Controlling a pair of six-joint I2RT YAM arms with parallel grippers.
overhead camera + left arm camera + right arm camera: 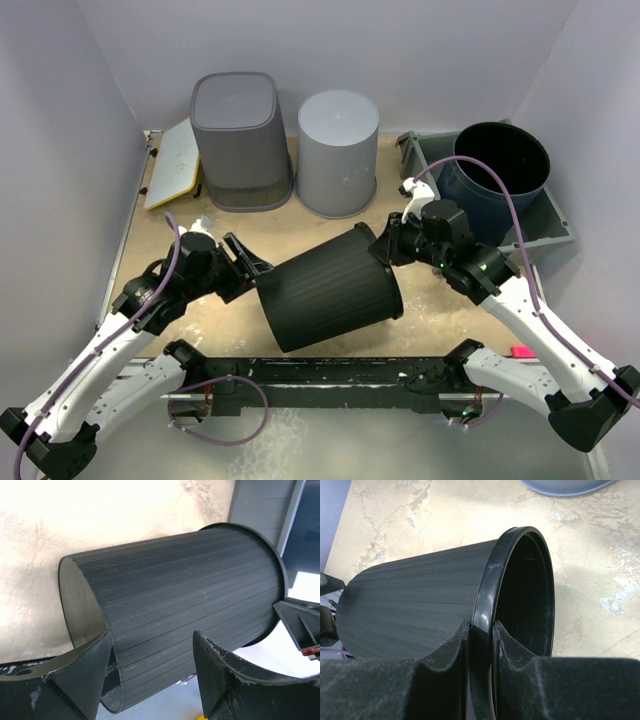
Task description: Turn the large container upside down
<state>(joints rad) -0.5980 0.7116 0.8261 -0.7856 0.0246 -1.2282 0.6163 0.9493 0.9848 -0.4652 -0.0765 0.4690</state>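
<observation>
Large container (330, 285) is on its side at the middle of the table (300, 215), neither upright nor inverted. Whether it rests on the surface or hangs just off it, I cannot tell. It is black and tapered, with fine straight ribs running the length of the wall, a flat smooth base and a thick rolled rim. The ribs show dull scuffs and the inside is dark. In the top view the mouth faces 2 o'clock and the base 8 o'clock. My right gripper (480, 630) is pinched narrow on the rim, one finger inside the mouth and one outside against the wall. My left gripper (150, 645) sits at the base end with jaws wide, one finger in front of the flat base and the other over the ribbed wall; contact not clear. At 12 o'clock a dark grey bin (237, 140) stands beside a pale grey bin (338, 150). At 2 o'clock a dark blue bucket (497, 175) stands in a grey tray (555, 228).
</observation>
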